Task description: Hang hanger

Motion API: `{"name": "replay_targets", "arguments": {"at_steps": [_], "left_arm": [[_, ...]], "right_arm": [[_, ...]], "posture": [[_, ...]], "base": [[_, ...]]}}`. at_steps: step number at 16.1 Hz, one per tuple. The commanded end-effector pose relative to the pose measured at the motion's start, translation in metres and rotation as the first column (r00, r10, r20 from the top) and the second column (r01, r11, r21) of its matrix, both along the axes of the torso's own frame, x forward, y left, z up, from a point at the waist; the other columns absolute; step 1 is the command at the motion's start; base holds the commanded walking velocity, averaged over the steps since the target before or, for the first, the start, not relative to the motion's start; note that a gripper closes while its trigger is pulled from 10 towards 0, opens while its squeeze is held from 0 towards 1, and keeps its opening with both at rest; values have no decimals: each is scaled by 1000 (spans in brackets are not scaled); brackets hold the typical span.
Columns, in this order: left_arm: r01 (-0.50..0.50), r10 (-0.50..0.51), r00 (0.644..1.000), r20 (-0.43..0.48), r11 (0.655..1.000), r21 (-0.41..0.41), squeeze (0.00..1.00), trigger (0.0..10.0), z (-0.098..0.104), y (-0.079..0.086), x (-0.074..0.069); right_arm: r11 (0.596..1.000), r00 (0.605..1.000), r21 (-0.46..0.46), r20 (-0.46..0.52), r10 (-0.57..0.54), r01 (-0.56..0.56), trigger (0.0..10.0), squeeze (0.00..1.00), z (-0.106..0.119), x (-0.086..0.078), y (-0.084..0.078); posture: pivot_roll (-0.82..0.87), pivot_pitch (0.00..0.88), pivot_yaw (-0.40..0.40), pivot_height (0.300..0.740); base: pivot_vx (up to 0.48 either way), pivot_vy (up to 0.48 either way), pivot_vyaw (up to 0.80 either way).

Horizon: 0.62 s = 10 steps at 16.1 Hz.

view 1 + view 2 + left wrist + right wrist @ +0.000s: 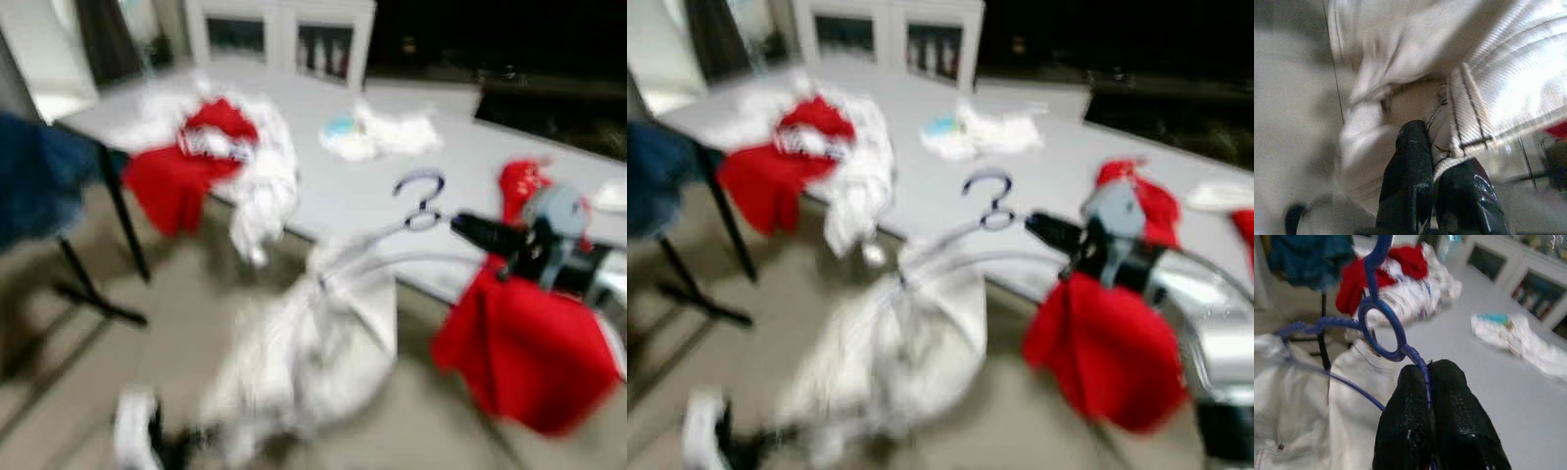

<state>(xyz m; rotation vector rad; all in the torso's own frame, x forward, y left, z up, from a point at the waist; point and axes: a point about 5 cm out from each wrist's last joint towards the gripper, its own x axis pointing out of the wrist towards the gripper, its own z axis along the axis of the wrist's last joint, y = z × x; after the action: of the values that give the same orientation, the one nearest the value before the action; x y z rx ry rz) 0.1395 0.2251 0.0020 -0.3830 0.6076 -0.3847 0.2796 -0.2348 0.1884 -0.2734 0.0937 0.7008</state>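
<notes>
While pinched, hanger [1382,328] tops right hand [1430,377].

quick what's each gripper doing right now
Left gripper: closed on the white garment.
Right gripper: closed on the blue hanger just below its hook.

1. Right gripper [1429,382]: black fingers pinched together on the blue wire hanger [1382,330], just below its ring.
2. White garment [1312,401] draped on the hanger.
3. Grey table [1459,362] beyond, carrying a red and white clothes heap [1400,279] and a crumpled white cloth [1520,342].
4. Dark teal garment [1308,254] hanging beside the table.
</notes>
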Motion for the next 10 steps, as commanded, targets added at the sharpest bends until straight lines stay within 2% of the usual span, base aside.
{"name": "replay_targets", "arguments": {"at_steps": [1,3,4,7,8,9,10], "left_arm": [[-59,60,998,-24,998,33,0,10000,1,13,1],[-47,47,999,11,999,23,0,10000,11,11,15],[-36,36,999,16,999,16,0,10000,14,8,17],[9,-8,999,-48,1000,17,0,10000,5,3,3],[5,0,995,-98,999,51,0,10000,-5,7,-9],[-13,23,991,-130,997,78,0,10000,-13,12,-16],[-20,31,990,-137,996,84,0,10000,-15,14,-18]], "right_arm": [[990,977,31,161,-140,136,10000,0,32,7,-16],[971,953,29,187,-238,237,10000,0,35,19,-22],[957,934,43,208,-291,288,10000,0,42,24,-27],[949,924,72,214,-316,307,10000,0,49,24,-31],[962,946,84,180,-270,259,10000,0,48,20,-29],[998,991,19,110,-70,68,10000,0,41,4,-19],[999,997,-18,72,33,-31,10000,0,37,-4,-14]], "posture": [[73,0,-51,740],[57,0,-43,740],[54,0,-41,740],[50,0,-39,740],[48,0,-41,740],[49,0,-44,740],[49,0,-44,740]], "base": [[0,0,0],[0,0,0],[0,0,0],[0,0,0],[0,0,0],[0,0,0],[0,0,0]]}}
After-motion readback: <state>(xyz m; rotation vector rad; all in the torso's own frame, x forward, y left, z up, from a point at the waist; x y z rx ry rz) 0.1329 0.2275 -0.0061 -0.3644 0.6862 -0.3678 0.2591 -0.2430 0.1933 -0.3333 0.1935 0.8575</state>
